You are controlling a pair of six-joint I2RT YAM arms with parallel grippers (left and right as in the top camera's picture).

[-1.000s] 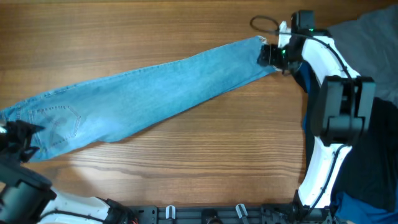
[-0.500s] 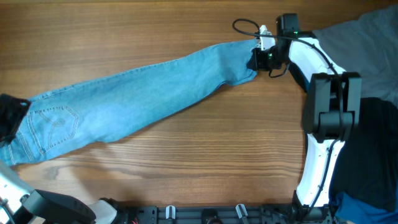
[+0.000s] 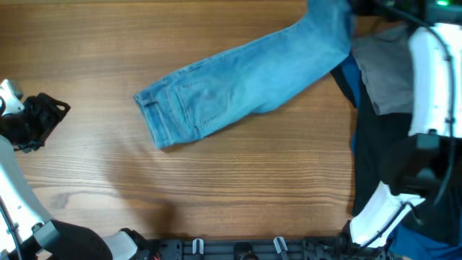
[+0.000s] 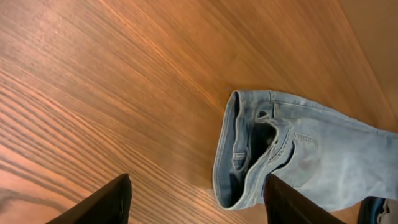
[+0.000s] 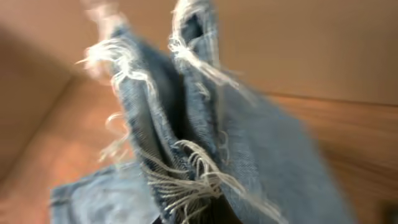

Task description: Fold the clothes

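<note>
The clothes, a pair of light blue jeans (image 3: pixel 238 83), lie slanted across the table with the waist (image 3: pixel 155 119) at the lower left. The legs rise to the top right, where my right gripper (image 3: pixel 352 7) is shut on the frayed ankle hems (image 5: pixel 186 174) and holds them off the table. In the right wrist view the hems fill the frame and hide most of that gripper (image 5: pixel 199 214). My left gripper (image 3: pixel 40 119) hangs open at the table's left edge, well apart from the waist. The left wrist view shows its fingers (image 4: pixel 106 202) empty, with the waist opening (image 4: pixel 249 155) ahead.
A grey garment (image 3: pixel 382 79) and a black garment (image 3: pixel 382 159) lie at the right edge under the right arm (image 3: pixel 429 72). A dark blue piece (image 3: pixel 346 79) shows beside them. Bare wood (image 3: pixel 238 195) lies in front of the jeans.
The right gripper shut on the ankle hems, then lifted and pulled the jeans far to the right. The waist slid away from the left gripper, which stays open at the left edge.
</note>
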